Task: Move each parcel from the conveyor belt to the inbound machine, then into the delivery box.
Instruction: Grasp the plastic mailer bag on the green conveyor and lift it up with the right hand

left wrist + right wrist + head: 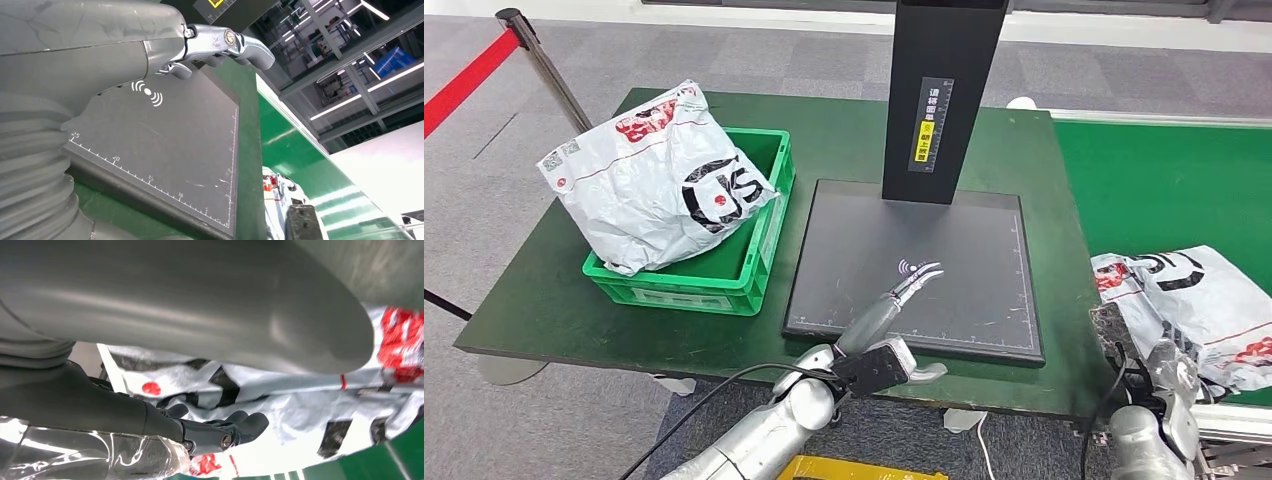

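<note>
One bag (664, 180) already sits in the green box (764, 215) at the left end of the counter (524, 320). The next bag (1199, 300) lies on the green belt (1164, 180). The right hand (1169, 375) is right by it, but I cannot tell if it grips. It should grab a good fold first. The left hand (904, 290) hovers over the dark pad (984, 240), fingers apart, holding nothing.

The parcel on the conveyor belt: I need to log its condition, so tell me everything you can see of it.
The parcel on the conveyor belt is a crumpled white-grey plastic mailer bag with black and red printing. It lies flat on the green belt, at the edge nearest the robot, beside the table. The right hand is at its near edge; in the right wrist view the fingers lie against the bag, though a firm grip cannot be confirmed.
</note>
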Action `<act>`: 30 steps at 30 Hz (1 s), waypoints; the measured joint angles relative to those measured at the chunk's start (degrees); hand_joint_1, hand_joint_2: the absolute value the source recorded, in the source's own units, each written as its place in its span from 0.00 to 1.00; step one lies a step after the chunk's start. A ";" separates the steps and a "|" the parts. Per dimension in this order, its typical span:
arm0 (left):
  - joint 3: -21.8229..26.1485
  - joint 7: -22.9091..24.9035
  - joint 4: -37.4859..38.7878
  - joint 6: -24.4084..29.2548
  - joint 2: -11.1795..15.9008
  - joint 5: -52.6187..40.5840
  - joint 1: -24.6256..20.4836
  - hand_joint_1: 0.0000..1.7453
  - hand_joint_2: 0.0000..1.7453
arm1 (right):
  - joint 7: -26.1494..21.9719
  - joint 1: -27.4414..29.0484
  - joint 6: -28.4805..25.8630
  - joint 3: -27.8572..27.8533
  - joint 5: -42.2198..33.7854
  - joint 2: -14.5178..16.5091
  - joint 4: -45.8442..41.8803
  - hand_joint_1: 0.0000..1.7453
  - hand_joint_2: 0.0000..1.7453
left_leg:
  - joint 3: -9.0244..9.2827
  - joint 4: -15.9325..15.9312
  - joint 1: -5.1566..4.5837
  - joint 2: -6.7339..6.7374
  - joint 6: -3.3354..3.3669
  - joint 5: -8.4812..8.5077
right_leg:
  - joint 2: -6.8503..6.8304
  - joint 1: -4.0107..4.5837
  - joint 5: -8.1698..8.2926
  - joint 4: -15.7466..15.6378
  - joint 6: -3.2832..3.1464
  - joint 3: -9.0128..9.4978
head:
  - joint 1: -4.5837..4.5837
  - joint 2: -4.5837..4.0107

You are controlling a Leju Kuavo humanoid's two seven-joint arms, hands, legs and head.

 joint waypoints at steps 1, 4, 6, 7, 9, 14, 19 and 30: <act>-0.02 -0.03 -0.16 0.00 0.03 0.03 0.05 0.00 1.00 | 0.14 -0.06 0.01 0.19 0.05 0.08 0.18 0.00 0.00 | 0.00 0.00 0.00 -0.01 0.00 0.00 | -0.01 0.00 0.00 0.00 0.00 0.00 | 0.01 0.00; -0.04 -0.15 -0.67 0.00 0.21 0.16 0.34 0.00 1.00 | 0.42 -0.15 0.12 0.33 0.25 0.22 0.57 0.00 0.00 | -0.01 0.00 0.00 -0.03 0.00 0.00 | -0.02 0.00 0.00 0.00 0.00 0.00 | 0.00 0.00; -0.07 -0.33 -1.14 0.08 0.45 0.39 0.79 0.00 1.00 | 0.54 -0.28 0.12 0.35 0.37 0.23 0.77 0.00 0.00 | -0.01 0.00 0.00 -0.02 0.00 0.00 | -0.01 0.00 0.00 0.00 0.00 0.00 | 0.01 0.00; -0.10 -0.44 -1.43 0.17 0.63 0.55 1.11 0.00 1.00 | 0.71 -0.43 0.03 0.35 0.57 0.22 0.91 0.00 0.00 | -0.01 0.00 0.00 -0.01 0.00 0.00 | -0.01 0.00 0.00 0.00 0.00 -0.01 | 0.01 0.00; -0.24 -0.62 -2.12 0.37 0.98 0.93 1.77 0.00 1.00 | 1.53 -0.93 -0.35 0.48 1.58 0.02 1.43 0.00 0.00 | -0.01 0.00 0.00 -0.02 0.00 0.00 | -0.02 0.00 0.00 0.00 0.00 -0.01 | 0.01 0.00; -0.56 -0.74 -3.30 0.42 1.38 1.24 2.28 0.00 1.00 | 5.00 -2.38 -1.07 1.38 5.89 -1.18 3.38 0.00 0.00 | -0.01 0.00 -0.01 -0.04 0.02 0.01 | -0.06 -0.01 0.00 -0.01 0.01 0.00 | 0.00 0.00; -0.79 -0.61 -3.86 0.42 1.59 1.35 2.61 0.00 1.00 | 7.08 -2.77 -1.36 2.30 8.67 -2.31 4.96 0.00 0.00 | -0.01 0.00 -0.01 -0.04 0.02 0.01 | -0.06 -0.01 0.00 -0.01 0.01 0.00 | 0.00 0.00; -0.86 -0.49 -4.95 0.14 1.86 1.35 3.05 0.00 1.00 | 8.59 -3.09 -1.15 3.07 11.07 -4.44 6.71 0.00 0.00 | -0.02 0.00 -0.01 -0.10 0.02 0.01 | -0.11 -0.01 0.00 -0.01 0.01 0.00 | 0.01 0.00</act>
